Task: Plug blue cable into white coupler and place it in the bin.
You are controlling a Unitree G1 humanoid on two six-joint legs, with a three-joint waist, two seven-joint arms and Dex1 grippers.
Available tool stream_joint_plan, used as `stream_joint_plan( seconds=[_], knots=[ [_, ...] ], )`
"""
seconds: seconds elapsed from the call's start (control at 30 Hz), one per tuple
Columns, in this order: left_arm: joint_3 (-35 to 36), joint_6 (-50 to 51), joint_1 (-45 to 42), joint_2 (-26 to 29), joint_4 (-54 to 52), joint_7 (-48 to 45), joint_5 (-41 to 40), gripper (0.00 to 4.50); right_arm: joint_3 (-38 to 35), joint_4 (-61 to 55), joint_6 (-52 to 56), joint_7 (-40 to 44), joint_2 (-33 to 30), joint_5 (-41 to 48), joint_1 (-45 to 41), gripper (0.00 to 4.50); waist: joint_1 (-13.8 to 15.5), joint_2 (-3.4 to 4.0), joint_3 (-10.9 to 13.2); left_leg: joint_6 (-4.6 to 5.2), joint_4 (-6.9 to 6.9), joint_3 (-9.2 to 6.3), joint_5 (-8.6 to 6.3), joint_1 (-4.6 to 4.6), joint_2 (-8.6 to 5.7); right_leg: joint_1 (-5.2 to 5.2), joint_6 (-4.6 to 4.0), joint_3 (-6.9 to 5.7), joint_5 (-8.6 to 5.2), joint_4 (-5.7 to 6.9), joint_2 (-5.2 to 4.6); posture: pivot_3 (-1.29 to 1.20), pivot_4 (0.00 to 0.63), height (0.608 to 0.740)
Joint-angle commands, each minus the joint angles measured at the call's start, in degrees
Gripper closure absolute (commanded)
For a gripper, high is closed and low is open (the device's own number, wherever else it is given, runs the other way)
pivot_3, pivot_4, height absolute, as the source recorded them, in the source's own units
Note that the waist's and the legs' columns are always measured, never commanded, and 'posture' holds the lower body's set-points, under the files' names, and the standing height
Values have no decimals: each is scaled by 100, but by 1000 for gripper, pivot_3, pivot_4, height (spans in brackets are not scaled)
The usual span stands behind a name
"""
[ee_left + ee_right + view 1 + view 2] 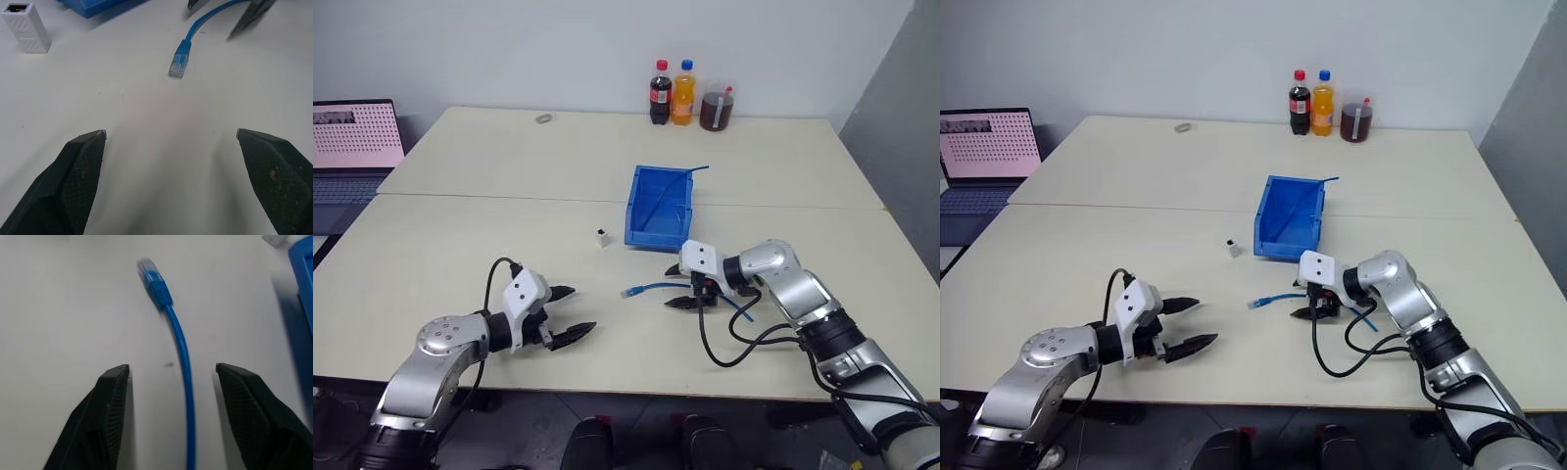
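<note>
Right wrist view puts the blue cable (183, 362) straight up the middle for you: it lies flat on the worktop (460, 245), running between the two black fingers (102, 416) without either one touching it, so the right gripper (688, 287) has its jaws released and straddles the cable, grasping nothing. I read that as a cable laid out to be taken again nearer its plug, which lies bare ahead of the fingers, too far out to steer into a socket.

In the left eye view the cable's free end sits just below the centre of the frame, and its long axis runs nearly level across the picture. The plug points toward the left edge, at your left gripper (573, 310); the rest passes under the right gripper and loops away lower right.

The white coupler (602, 236) stands apart from the plug, up and to the left of it, just beside the lower left corner of the bin (656, 201). In the left wrist view its dark socket faces up.

The bin lies just above the centre, its long axis running up the frame. A thin blue wire (697, 170) pokes over its far right corner.

Your left gripper hovers lower left, jaws spread wide and empty, aimed toward the plug, probably ready to take it.
</note>
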Motion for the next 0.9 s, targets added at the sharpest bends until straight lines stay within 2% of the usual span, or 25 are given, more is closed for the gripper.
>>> stream_joint_plan(
  seconds=[0.03,0.2,0.5,0.53,0.57,0.8,0.9],
  knots=[
    [-295,-156,-478,-189,283,-33,133,0,-891,-1826,1789,-53,-201,1277,580,548,36,0,0,0,0,-4,0,-2,-1,1,0,-3,0,0,0,0,150,740],
    [-740,-354,-1121,-419,1001,-230,414,0,-1400,-3407,2905,-950,-379,1673,1752,548,33,-9,-4,-1,2,-17,-1,-11,-7,3,18,-11,-11,-2,-1,0,150,740],
    [-1408,-962,-2119,-754,2399,-583,1050,0,-1691,-4920,3808,-2454,-100,1979,3062,548,-48,-11,-3,-1,2,-27,0,-11,-6,2,22,-9,-13,2,11,0,150,740],
    [-1466,-1000,-2172,-766,2485,-634,1107,363,-1681,-5008,3842,-2577,-81,1998,3156,530,-50,-11,-3,-1,2,-26,0,-12,-7,2,22,-7,-13,1,11,0,150,740],
    [-1521,-1057,-2219,-778,2564,-672,1175,453,-1677,-5084,3869,-2685,-73,2024,3226,530,-49,-11,-3,-1,3,-25,0,-12,-7,3,22,-6,-13,0,10,0,150,740],
    [-1767,-1181,-2283,-823,2699,-926,1398,2123,-1781,-5225,3892,-3108,-135,2149,3323,530,-48,-14,-6,-1,3,-25,0,-11,-7,4,24,-7,-14,-1,9,0,150,740],
    [-1875,-1192,-2225,-819,2636,-973,1483,2633,-1779,-5217,3849,-3188,-203,2223,3328,530,-46,-18,-8,-1,3,-25,-1,-11,-7,6,25,-7,-14,-3,8,0,150,740]
  ],
)
